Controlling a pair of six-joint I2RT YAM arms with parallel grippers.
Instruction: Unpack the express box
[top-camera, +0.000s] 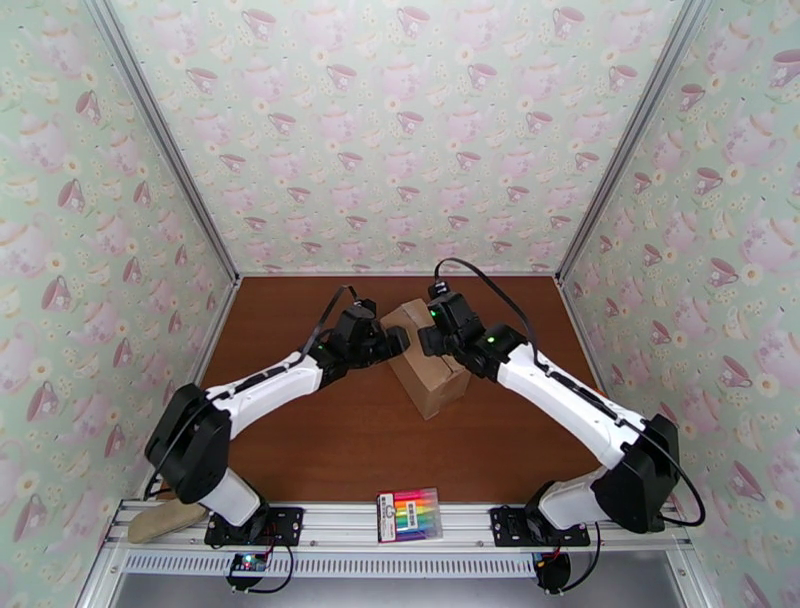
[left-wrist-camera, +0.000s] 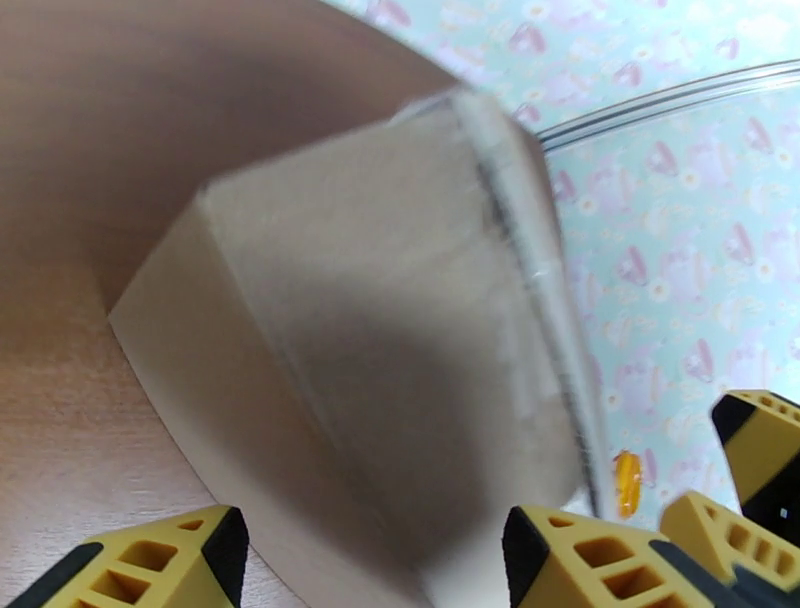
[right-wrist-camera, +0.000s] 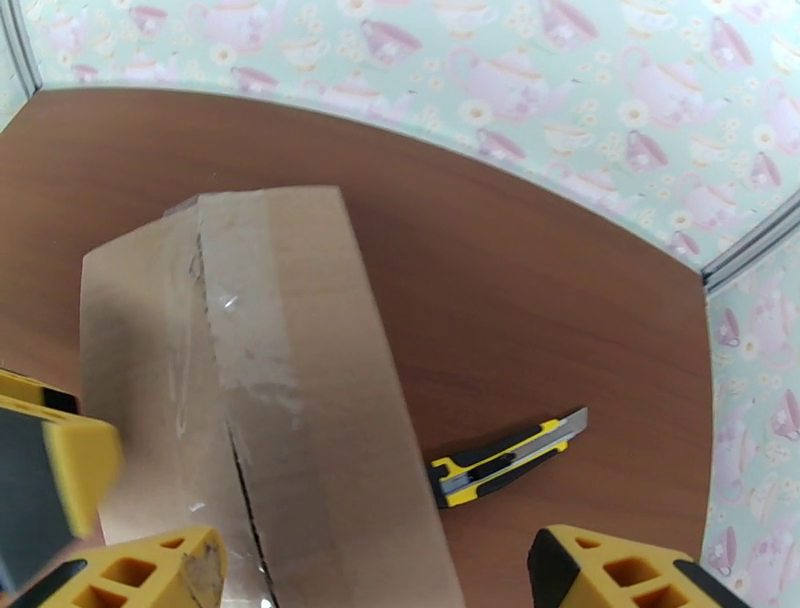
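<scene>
1. Since the taped seam (right-wrist-camera: 245, 330) already shows a dark slit (right-wrist-camera: 240, 470) along its near stretch, and the knife (right-wrist-camera: 505, 460) lies on the table (top-camera: 330, 450) just beside the carton, I judge the cutting largely done and the step in hand to be parting the top flaps
2. The express box (top-camera: 430, 375) stands about the middle of the table, a little toward the far edge and askew to it, with its flaps down flat
3. The left gripper (left-wrist-camera: 372, 530) is at the box's left side, fingers apart, with a corner of the carton between them and no clamp that I can see
4. The right gripper (right-wrist-camera: 375, 548) hangs over the box's top, fingers apart, one above the slit and the other above bare table
5. The next move likely calls for a fingertip slipped into the slit to lift one flap while the other arm steadies the carton; whether the far stretch of tape is cut through I cannot tell, and if it is not, the box may rise with the flap
</scene>
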